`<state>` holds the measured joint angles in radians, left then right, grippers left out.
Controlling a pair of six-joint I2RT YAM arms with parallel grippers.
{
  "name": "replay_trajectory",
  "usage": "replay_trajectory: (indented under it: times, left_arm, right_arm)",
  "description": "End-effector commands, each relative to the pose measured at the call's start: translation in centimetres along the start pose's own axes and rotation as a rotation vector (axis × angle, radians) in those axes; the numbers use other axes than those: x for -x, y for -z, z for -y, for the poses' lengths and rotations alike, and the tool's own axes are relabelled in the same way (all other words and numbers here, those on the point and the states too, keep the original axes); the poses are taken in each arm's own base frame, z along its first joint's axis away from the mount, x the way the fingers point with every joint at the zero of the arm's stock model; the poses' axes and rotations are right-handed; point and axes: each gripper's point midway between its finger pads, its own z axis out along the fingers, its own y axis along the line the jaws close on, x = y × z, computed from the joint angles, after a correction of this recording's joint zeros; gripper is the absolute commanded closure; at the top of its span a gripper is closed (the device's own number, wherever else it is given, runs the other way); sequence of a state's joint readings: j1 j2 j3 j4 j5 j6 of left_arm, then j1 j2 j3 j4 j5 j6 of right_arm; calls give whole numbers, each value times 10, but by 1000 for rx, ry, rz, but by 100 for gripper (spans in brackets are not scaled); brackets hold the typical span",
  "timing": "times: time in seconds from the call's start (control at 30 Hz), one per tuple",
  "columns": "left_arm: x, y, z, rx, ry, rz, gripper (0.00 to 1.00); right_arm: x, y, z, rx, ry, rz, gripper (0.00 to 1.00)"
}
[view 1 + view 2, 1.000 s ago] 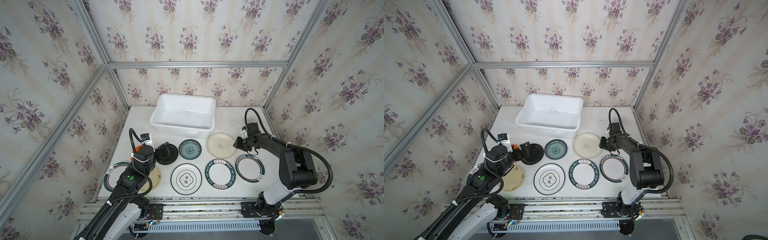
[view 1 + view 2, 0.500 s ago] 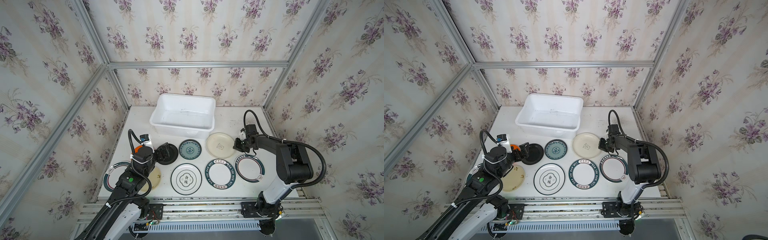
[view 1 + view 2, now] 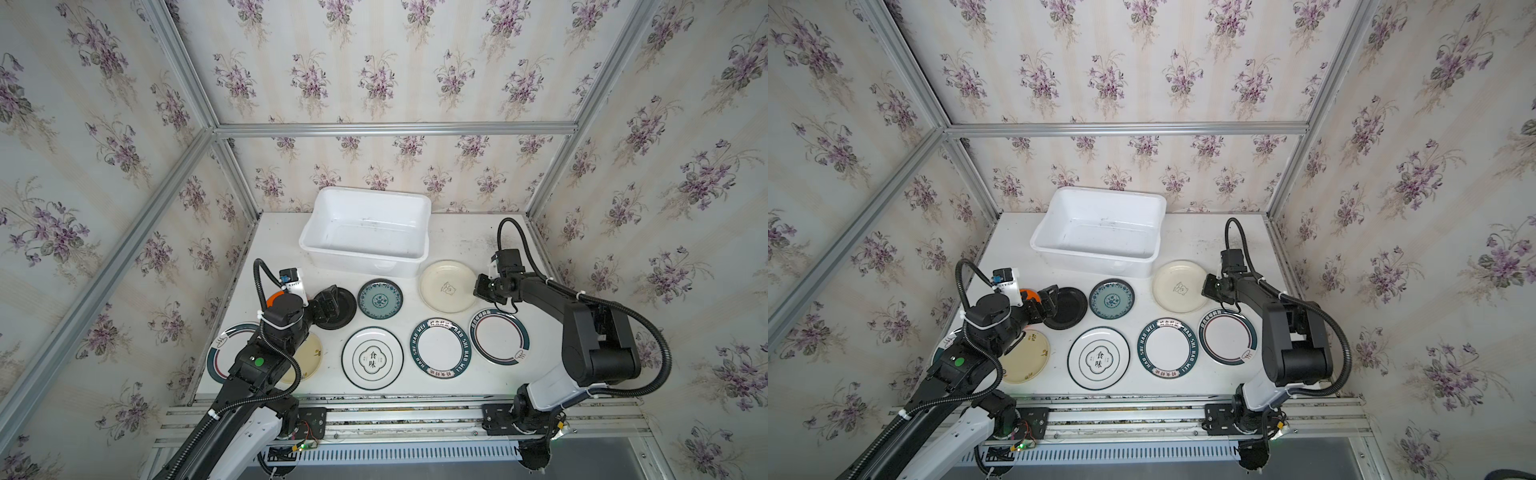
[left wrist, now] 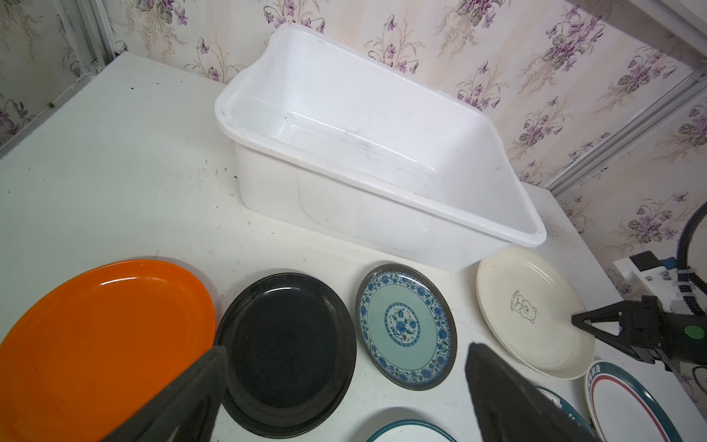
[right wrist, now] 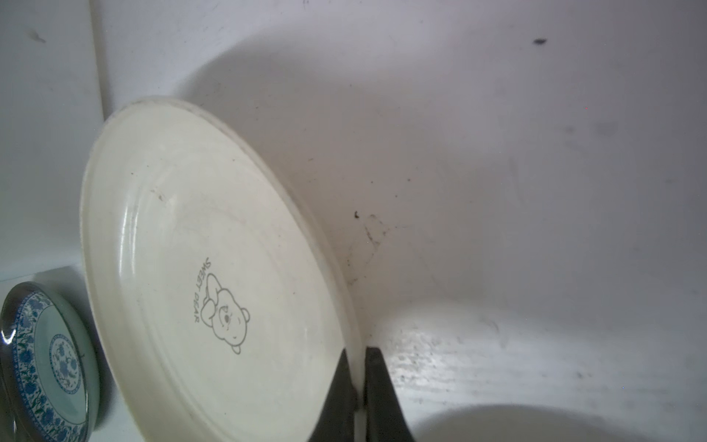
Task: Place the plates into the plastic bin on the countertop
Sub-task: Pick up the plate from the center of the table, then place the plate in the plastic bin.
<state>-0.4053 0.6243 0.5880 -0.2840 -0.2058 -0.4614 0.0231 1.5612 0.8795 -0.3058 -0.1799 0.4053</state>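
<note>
My right pincer pinches the right rim of the cream bear plate, just near-right of the plastic bin, whose floor looks bare. My left pincer gapes wide, gripping nothing.

The scuffed white bench is carrying the plastic bin at its far middle. Nearer, the orange plate, black plate, teal-patterned plate and cream bear plate are sitting in a row, left to right. Five more plates are lying along the near edge.
</note>
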Motion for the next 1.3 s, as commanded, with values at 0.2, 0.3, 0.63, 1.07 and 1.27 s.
replay_trajectory:
  times: [0.2, 0.3, 0.63, 1.07, 1.27]
  left_arm:
    - [6, 2, 20, -86, 68, -36, 1]
    - [10, 2, 37, -147, 88, -65, 1]
    - [21, -5, 87, -253, 67, -136, 1]
    - [22, -15, 186, -468, -66, -224, 1]
    - [14, -23, 222, -540, -94, -276, 1]
  right_arm:
    - [22, 62, 5, -30, -71, 208, 100]
    - [26, 88, 1, -16, -81, 278, 100]
    - [29, 151, -29, 142, -43, 414, 100]
    - [19, 154, -60, 321, 7, 356, 100]
    - [14, 155, -68, 376, 23, 350, 100]
